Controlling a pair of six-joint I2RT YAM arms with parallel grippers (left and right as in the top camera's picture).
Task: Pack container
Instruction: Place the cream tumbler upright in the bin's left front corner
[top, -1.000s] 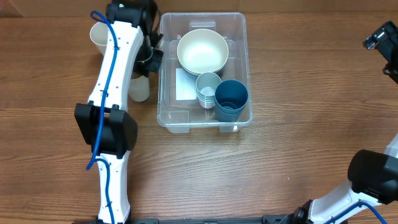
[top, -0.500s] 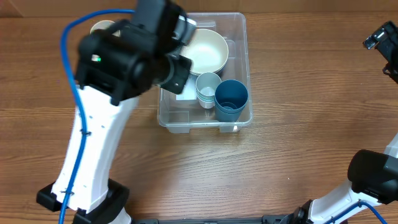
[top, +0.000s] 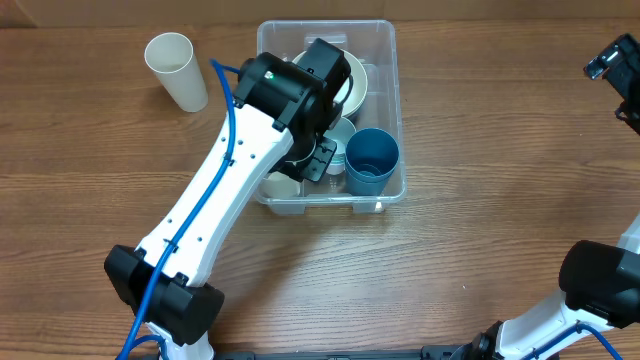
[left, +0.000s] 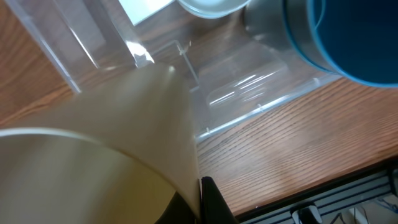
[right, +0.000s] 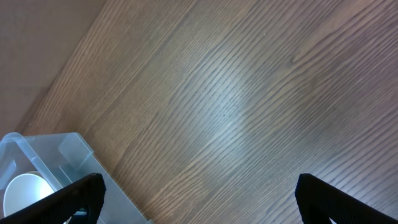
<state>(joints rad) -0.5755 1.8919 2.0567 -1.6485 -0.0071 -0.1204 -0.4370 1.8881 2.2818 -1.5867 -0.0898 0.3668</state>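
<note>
The clear container (top: 385, 45) stands at the table's back middle. It holds a white bowl (top: 357, 82), small pale cups (top: 336, 138) and a blue cup (top: 372, 156). My left gripper (top: 308, 163) reaches over the container's front-left part, shut on a cream cup (top: 280, 186) that hangs above that corner. In the left wrist view the cream cup (left: 106, 149) fills the left, pinched by my left gripper (left: 189, 208), with the blue cup (left: 348, 37) and the container wall (left: 249, 99) beyond. My right gripper (right: 199, 199) is open and empty at the far right.
A second cream cup (top: 177, 70) lies on the table left of the container. The right gripper (top: 618, 72) hangs over bare wood at the right edge. In the right wrist view the container's corner (right: 43, 155) shows at the lower left.
My left arm lifted the cream cup that stood beside the container's left wall and swung right with it over the container's front-left corner. The right arm has not moved.
</note>
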